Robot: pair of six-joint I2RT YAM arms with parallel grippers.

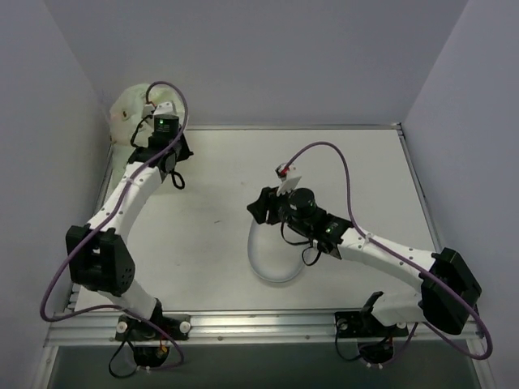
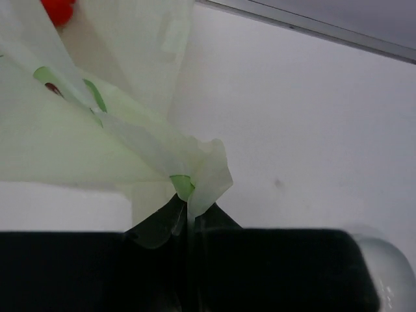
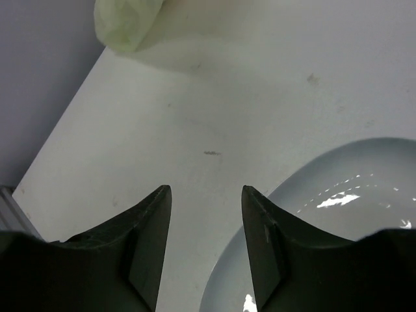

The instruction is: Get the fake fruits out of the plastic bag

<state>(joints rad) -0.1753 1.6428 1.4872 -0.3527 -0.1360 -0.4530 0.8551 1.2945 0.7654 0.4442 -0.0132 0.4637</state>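
The pale yellow-green plastic bag (image 1: 132,108) bulges at the table's far left corner, partly behind my left wrist. In the left wrist view the bag (image 2: 97,130) fills the left half, with green motifs on it. My left gripper (image 2: 185,208) is shut on a pinched fold of the bag. A red fruit (image 2: 57,9) shows through the bag at the top left. The other fruits are hidden. My right gripper (image 3: 205,195) is open and empty, over the table just beside the clear oval dish (image 3: 351,195). The bag shows far off in the right wrist view (image 3: 127,23).
The clear oval dish (image 1: 274,274) lies at the middle of the table, mostly under my right arm (image 1: 365,243). A metal rail (image 1: 268,324) runs along the near edge. Grey walls close in the left, back and right sides.
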